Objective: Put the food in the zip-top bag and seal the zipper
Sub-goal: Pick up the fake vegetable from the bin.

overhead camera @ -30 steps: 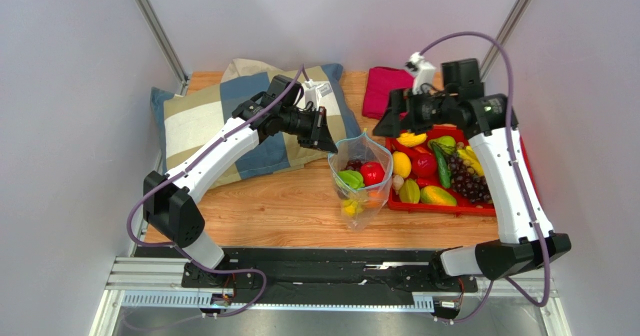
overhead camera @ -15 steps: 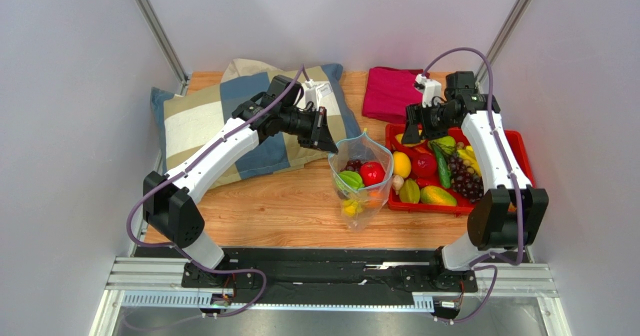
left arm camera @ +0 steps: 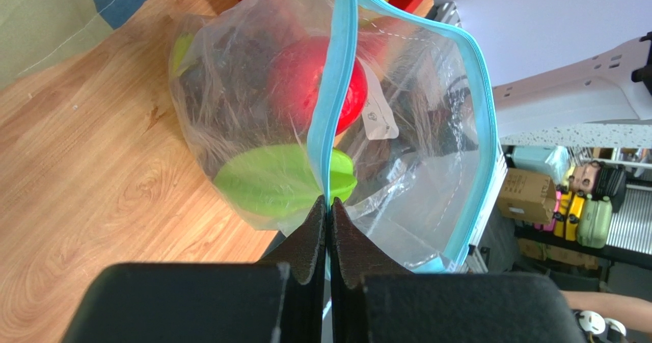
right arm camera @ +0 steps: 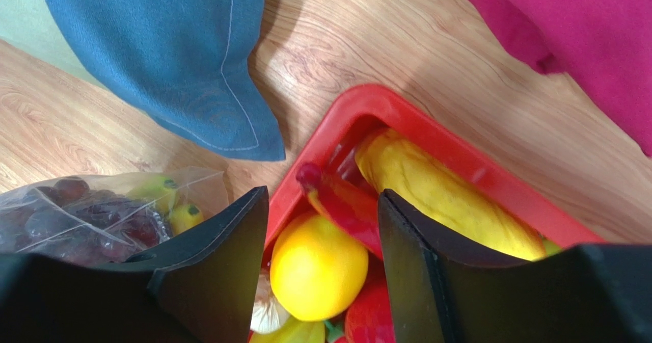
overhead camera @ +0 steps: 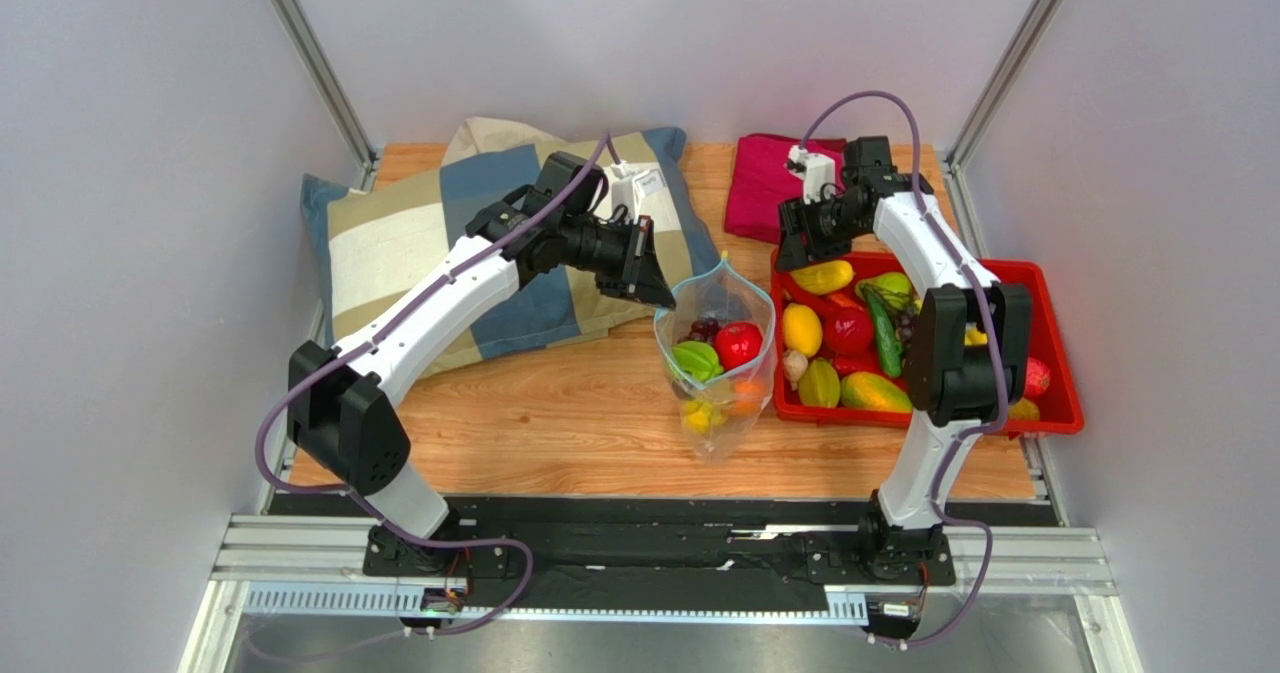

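Observation:
The clear zip-top bag [overhead camera: 721, 355] stands open on the wooden table, left of the red tray. It holds a red apple [overhead camera: 738, 345], a green piece [overhead camera: 699, 358], dark grapes and small yellow pieces. My left gripper [overhead camera: 649, 280] is shut on the bag's teal-blue zipper [left arm camera: 334, 121] at the left end of the mouth and holds it up. In the left wrist view the apple [left arm camera: 317, 83] shows through the plastic. My right gripper [right arm camera: 321, 198] is open and empty above the tray's far-left corner, over a round yellow fruit [right arm camera: 317, 266] and a long yellow piece [right arm camera: 440, 194].
The red tray [overhead camera: 1059, 418] holds several more fruits and vegetables. A checked pillow [overhead camera: 406, 246] lies behind the left arm, with its blue corner [right arm camera: 168, 52] near the tray. A magenta cloth [overhead camera: 759, 178] lies at the back. The bag's side [right arm camera: 99, 213] is left of my right fingers.
My right arm has swung back, from high up near the bag to the tray's far-left corner, and has come lower. The left gripper and the bag have not moved.

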`<action>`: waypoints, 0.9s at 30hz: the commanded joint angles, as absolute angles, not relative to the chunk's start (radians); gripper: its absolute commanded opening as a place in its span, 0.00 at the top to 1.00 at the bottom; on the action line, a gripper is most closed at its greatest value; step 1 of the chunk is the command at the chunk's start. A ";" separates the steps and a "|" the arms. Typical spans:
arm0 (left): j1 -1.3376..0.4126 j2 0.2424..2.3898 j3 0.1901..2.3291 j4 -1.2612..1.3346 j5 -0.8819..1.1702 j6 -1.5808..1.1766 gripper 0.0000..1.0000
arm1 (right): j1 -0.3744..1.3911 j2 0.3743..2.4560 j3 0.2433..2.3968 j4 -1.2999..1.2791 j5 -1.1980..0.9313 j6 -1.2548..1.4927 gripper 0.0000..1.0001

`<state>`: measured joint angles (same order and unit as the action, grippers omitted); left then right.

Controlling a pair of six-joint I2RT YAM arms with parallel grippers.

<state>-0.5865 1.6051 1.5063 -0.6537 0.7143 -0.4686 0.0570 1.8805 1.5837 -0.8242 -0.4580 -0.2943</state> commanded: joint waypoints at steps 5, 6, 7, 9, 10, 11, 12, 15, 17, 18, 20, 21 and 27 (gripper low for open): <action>-0.584 1.629 1.546 -0.644 0.732 -0.448 1.00 | 0.069 1.922 1.609 -0.750 -0.511 -0.304 0.52; -0.584 1.637 1.549 -0.647 0.729 -0.446 1.00 | 0.072 1.925 1.608 -0.750 -0.514 -0.299 0.53; -0.584 1.641 1.554 -0.653 0.730 -0.442 1.00 | 0.074 1.934 1.606 -0.758 -0.518 -0.287 0.55; -0.584 1.647 1.563 -0.661 0.729 -0.439 1.00 | 0.074 1.934 1.591 -0.765 -0.528 -0.285 0.60; -0.584 1.647 1.565 -0.661 0.726 -0.434 1.00 | 0.074 1.928 1.583 -0.765 -0.526 -0.287 0.67; -0.584 1.646 1.566 -0.663 0.724 -0.433 1.00 | 0.071 1.919 1.571 -0.767 -0.523 -0.287 0.71; -0.584 1.646 1.568 -0.663 0.723 -0.431 1.00 | 0.072 1.911 1.568 -0.770 -0.522 -0.290 0.74; -0.584 1.643 1.574 -0.664 0.721 -0.433 1.00 | 0.064 1.864 1.572 -0.802 -0.525 -0.296 0.87; -0.584 1.631 1.578 -0.664 0.719 -0.434 1.00 | 0.055 1.821 1.591 -0.822 -0.538 -0.285 1.00; -0.584 1.628 1.582 -0.663 0.719 -0.436 1.00 | 0.049 1.807 1.617 -0.848 -0.543 -0.281 1.00; -0.584 1.609 1.586 -0.660 0.719 -0.436 1.00 | 0.035 1.764 1.641 -0.874 -0.564 -0.249 1.00; -0.583 1.603 1.586 -0.657 0.724 -0.436 1.00 | 0.031 1.749 1.669 -0.899 -0.574 -0.236 1.00; -0.586 1.588 1.574 -0.655 0.721 -0.434 1.00 | 0.009 1.609 1.715 -0.948 -0.656 -0.102 1.00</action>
<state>-0.5865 1.6413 1.5383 -0.6712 0.7116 -0.4541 0.0204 1.7420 1.6459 -0.9062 -0.5655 -0.2192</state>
